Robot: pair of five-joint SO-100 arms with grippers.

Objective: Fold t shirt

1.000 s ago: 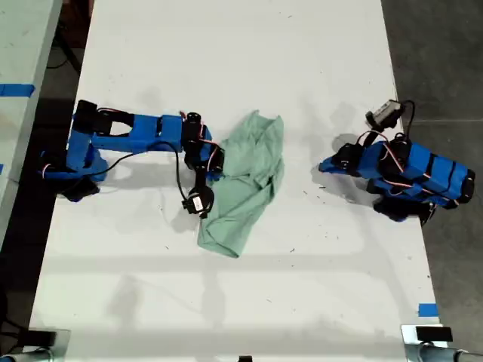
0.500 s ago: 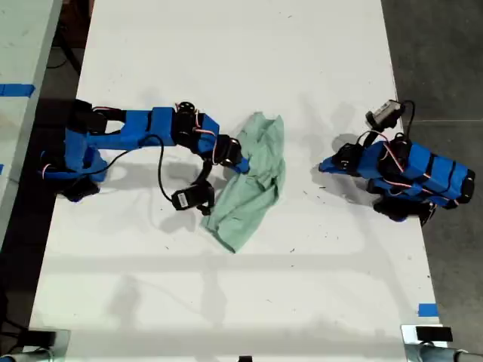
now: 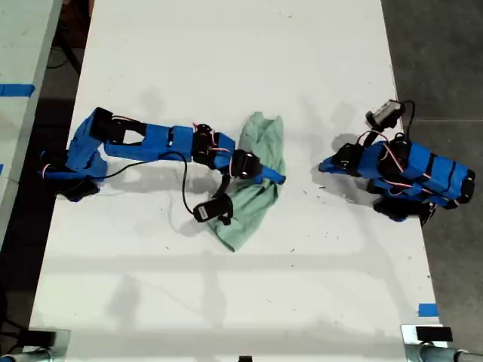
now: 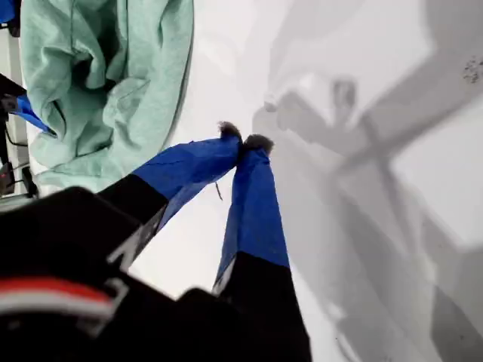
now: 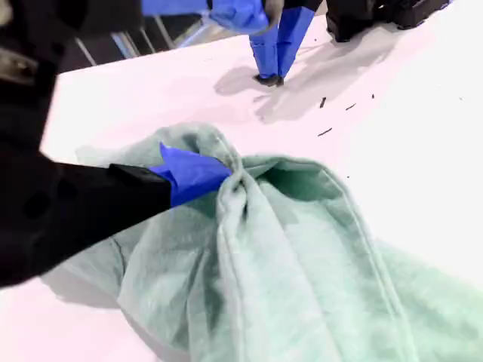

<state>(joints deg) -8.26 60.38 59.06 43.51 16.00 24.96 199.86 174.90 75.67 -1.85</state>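
The white table (image 3: 226,60) holds everything. Our t shirt (image 3: 256,188) lies bunched near its middle, its long way running from the far side toward the near side in the exterior view. Our second gripper (image 5: 226,175) is open over it, so this arm is nearest. Our first gripper (image 4: 245,142) is closed on nothing, well apart toward the exterior view's right.

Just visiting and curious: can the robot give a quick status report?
Second end effector open over the t shirt, mid-table. First end effector shut, empty, resting on the table. Nothing in the way.
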